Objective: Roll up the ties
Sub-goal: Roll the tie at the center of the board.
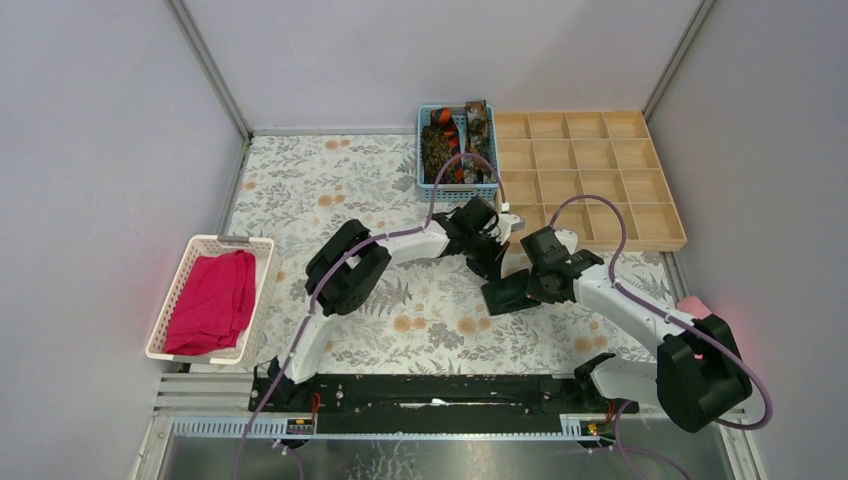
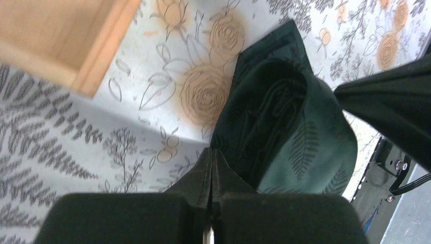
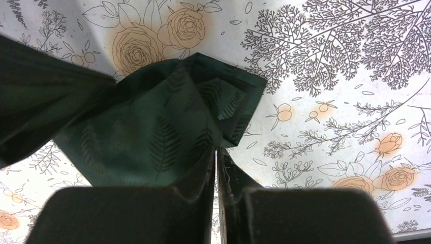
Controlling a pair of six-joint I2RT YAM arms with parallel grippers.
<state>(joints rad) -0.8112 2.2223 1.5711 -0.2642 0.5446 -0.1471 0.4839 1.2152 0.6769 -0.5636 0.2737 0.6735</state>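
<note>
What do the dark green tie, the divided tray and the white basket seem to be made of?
The tie: thin woven fabric, perhaps silk or polyester; soft folds, faint sheen, fern pattern. The tray: pale bare-looking wood; matte, light tan walls. The basket: probably plastic; white moulded lattice walls.

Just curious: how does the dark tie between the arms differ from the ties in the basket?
The green tie has a faint fern print; the basket ties are mottled brown or orange-striped. The green tie lies bunched on the table, pinched by the right end effector; the basket ties sit untouched. All are fabric.
</note>
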